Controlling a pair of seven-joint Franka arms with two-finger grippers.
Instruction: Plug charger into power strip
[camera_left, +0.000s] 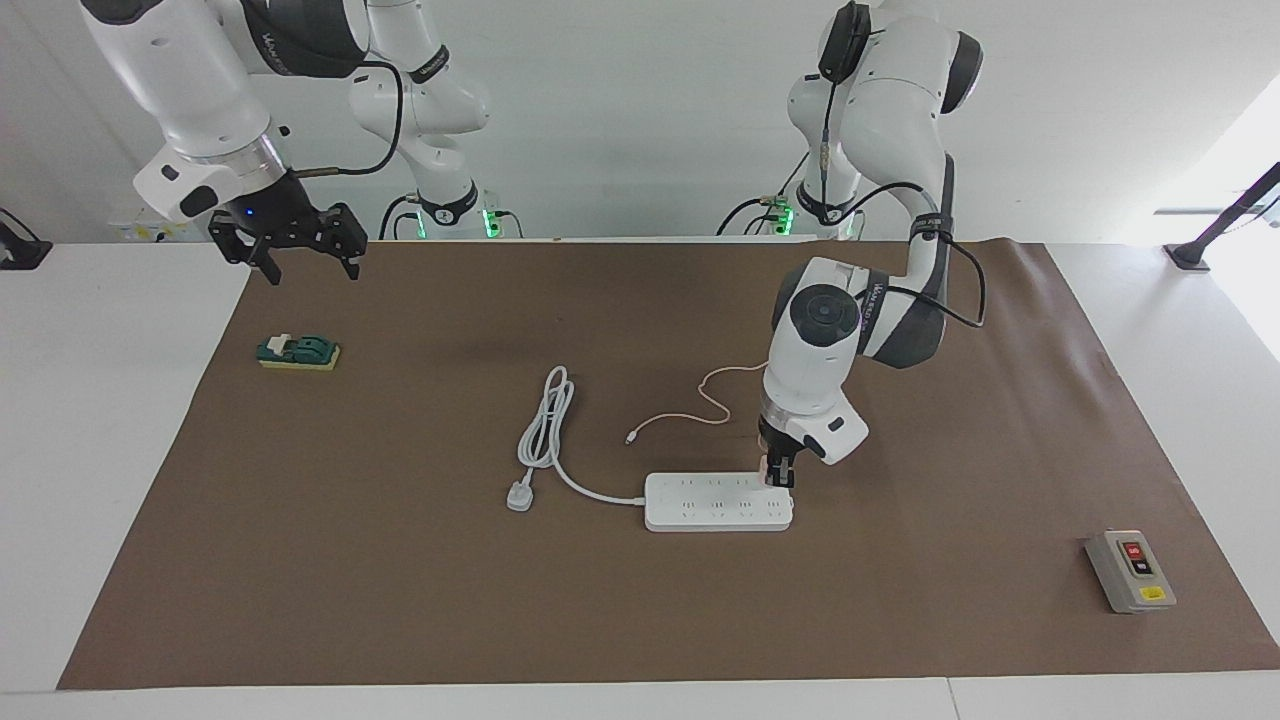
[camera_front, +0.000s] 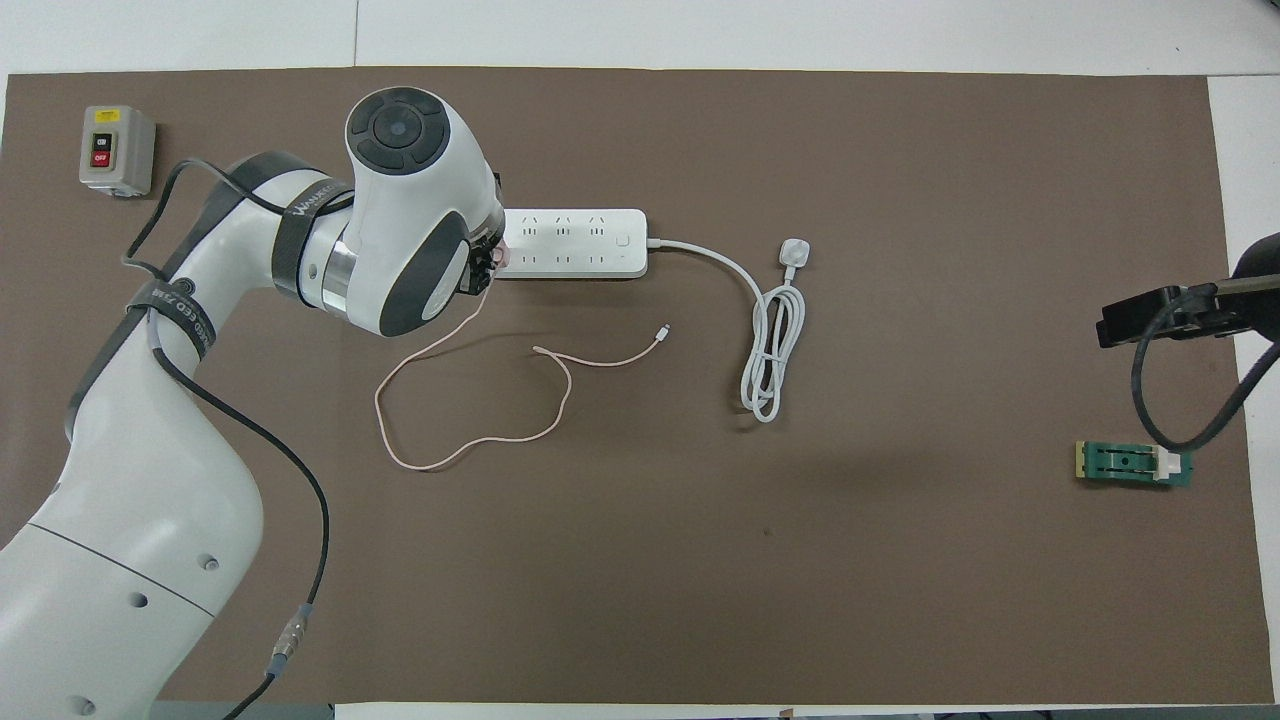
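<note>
Charger (camera_left: 768, 468) on power strip (camera_left: 715, 505) (left jaws)

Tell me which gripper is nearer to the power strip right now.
Left. The left gripper is down at the power strip, at its end toward the left arm, holding the charger. The right gripper waits raised at the right arm's end of the table, near the green block.

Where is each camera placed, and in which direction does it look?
Facing view: high across the table, looking toward the robots; both arms show in part, the left end effector down at the power strip, the right end effector raised above the mat.
Overhead view: high above the robots' end, looking steeply down; the left arm fills one corner, only the right arm's tip shows.
Both share the power strip, the charger's pink cable and the grey switch box, half a turn apart.
</note>
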